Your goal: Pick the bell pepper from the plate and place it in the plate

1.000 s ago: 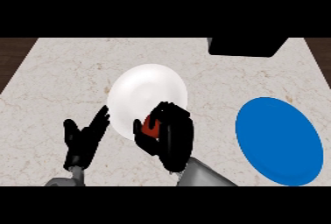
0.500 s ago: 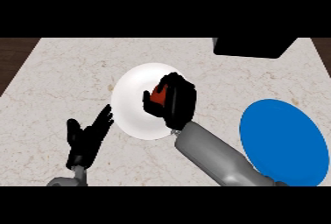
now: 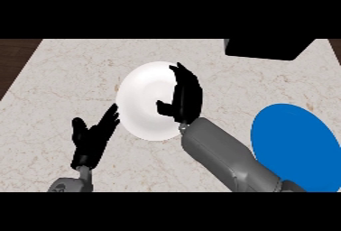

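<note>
Two plates (image 3: 143,97) on marble counter (image 3: 66,81)

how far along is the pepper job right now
Done: nothing that shows; the blue plate is bare. In hand: the right hand lies over the white plate, fingers straight. No bell pepper shows, so it may be hidden beneath that hand. The left hand rests open beside the white plate. Left: the pepper seen lying in its plate, with the hand clear.

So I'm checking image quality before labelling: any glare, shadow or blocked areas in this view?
Head view: the white plate looks washed out, with little shading; the right hand covers its right side, no bell pepper visible; the blue plate is flat, even colour; no marked shadows on the counter.
</note>
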`<state>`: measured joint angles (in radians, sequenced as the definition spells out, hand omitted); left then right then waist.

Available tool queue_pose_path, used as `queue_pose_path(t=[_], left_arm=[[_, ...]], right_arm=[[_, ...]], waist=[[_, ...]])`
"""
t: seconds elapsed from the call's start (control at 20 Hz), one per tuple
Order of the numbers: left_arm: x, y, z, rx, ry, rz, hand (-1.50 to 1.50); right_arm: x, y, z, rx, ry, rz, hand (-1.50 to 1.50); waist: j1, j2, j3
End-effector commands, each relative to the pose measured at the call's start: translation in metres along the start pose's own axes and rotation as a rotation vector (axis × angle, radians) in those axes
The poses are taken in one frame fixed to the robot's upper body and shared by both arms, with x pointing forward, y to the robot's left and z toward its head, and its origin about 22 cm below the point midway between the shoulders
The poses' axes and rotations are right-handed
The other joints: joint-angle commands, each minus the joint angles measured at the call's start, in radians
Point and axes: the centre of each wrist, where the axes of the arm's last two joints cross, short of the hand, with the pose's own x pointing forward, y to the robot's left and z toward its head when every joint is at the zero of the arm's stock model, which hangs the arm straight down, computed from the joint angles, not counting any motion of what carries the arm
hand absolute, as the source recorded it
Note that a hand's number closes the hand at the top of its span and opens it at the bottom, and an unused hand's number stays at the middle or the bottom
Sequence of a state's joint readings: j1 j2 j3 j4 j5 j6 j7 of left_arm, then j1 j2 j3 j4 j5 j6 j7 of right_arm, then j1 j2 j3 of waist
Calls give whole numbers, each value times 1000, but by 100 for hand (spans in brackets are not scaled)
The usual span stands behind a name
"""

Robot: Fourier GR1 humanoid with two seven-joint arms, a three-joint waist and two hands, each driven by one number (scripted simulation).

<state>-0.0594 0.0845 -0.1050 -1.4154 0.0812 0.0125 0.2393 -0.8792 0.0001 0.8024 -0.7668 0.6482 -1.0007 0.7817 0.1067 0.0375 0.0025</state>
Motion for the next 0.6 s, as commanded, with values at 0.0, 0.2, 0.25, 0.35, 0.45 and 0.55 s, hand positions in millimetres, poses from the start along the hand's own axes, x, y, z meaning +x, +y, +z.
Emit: queue_pose_path(t=[0.0,0.2,0.25,0.35,0.45,0.55], left_arm=[[-9,-14,6,-23,-5,7,0],[-2,-1,-4,2,6,11,0],[-16,2,5,19,4,-3,0],[10,-7,-5,18,5,13,0],[-5,26,7,39,7,10,0],[-9,5,4,48,30,17,0]], right_arm=[[1,-1,2,-4,-45,-108,-150],[12,-9,1,-93,-85,-278,-150],[12,-12,-7,-105,-83,-290,-150],[7,-15,-7,-97,-47,-339,-150],[-3,-16,-5,-90,-35,-368,-150],[4,-23,4,-21,-43,-468,-150]], waist=[[17,2,1],[-8,0,2],[-17,-3,1],[-39,-6,3],[-42,-12,1],[-59,-18,1]])
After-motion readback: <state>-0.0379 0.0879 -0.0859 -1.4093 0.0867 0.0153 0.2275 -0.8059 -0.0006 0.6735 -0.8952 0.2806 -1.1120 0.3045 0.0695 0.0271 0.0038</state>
